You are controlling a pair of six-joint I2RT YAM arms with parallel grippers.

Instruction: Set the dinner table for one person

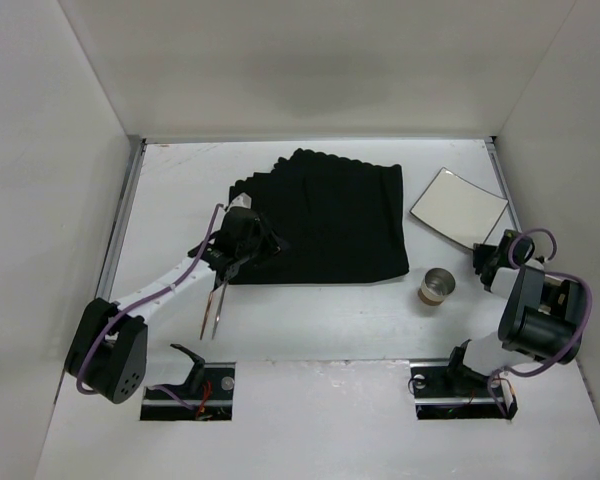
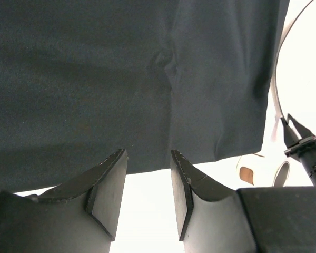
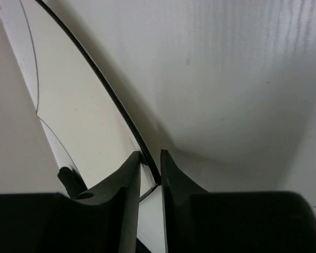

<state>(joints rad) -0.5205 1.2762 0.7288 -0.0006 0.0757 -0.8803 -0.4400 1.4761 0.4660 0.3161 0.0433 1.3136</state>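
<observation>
Across the whole floor of the white-walled enclosure spreads the desk, with a black placemat lying at its centre, rumpled along the 10 o'clock edge. The left fingers stand apart at the mat's 7 o'clock corner. Toward 3 o'clock, the right fingers are pinched on the near corner of a square white plate. A metal cup stands at 4 o'clock, just off the mat. A slim utensil lies at 8 o'clock.
</observation>
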